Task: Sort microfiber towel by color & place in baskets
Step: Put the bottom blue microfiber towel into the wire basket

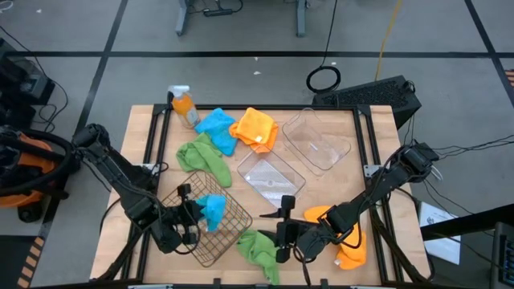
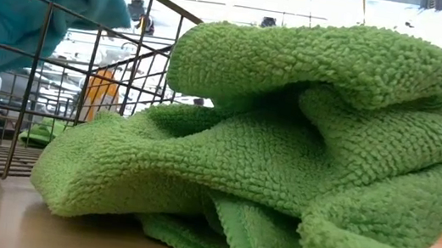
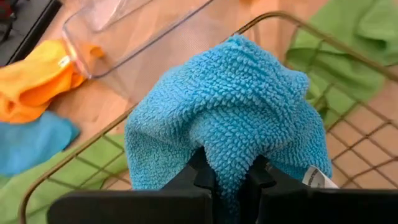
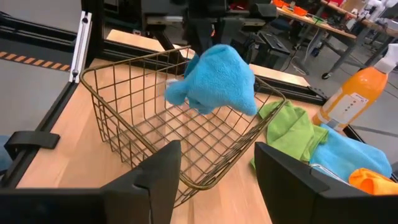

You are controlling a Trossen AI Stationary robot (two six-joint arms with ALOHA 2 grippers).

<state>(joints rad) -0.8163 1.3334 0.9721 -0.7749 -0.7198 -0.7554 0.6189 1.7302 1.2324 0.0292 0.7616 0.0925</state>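
Blue towel (image 3: 230, 112) pinched in L fingers (image 3: 205, 177) over wire basket (image 4: 124, 124); R fingers (image 4: 158, 168) spread.

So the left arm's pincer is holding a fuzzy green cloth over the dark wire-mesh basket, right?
Not quite: the cloth is bright blue, not green. The left wrist view shows the left pincer shut on the fuzzy blue cloth, and the high view shows it over the dark wire-mesh basket. The rest is right.

The wooden table (image 1: 152, 128) bears a wire basket (image 1: 229, 229), two clear tubs (image 1: 273, 178), scattered towels (image 1: 205, 156), and an orange spray bottle (image 1: 184, 106).
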